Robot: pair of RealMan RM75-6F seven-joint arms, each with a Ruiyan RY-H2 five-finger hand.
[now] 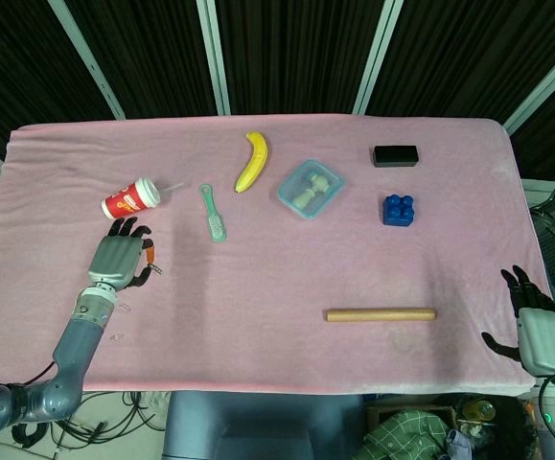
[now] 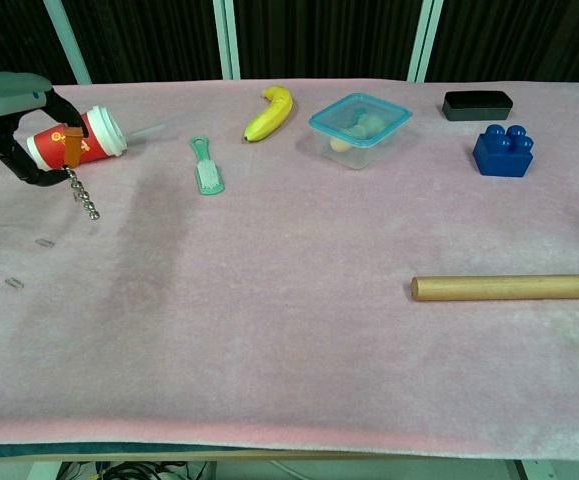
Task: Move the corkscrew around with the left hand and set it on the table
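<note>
My left hand (image 1: 117, 261) hovers over the pink table's left side and holds the corkscrew (image 2: 77, 180) by its orange handle, its metal screw hanging down above the cloth. In the chest view the left hand (image 2: 11, 118) shows at the far left edge, in front of the red cup. In the head view the corkscrew (image 1: 151, 261) peeks out on the hand's right side. My right hand (image 1: 540, 329) stays off the table's right front corner with its fingers apart, holding nothing.
A red paper cup (image 2: 74, 138) lies on its side just behind the left hand. A green brush (image 2: 205, 167), banana (image 2: 271, 111), lidded blue container (image 2: 360, 127), blue block (image 2: 502, 150), black box (image 2: 477, 104) and wooden rod (image 2: 509, 287) lie across the table. Small paper clips (image 2: 14, 283) dot the left.
</note>
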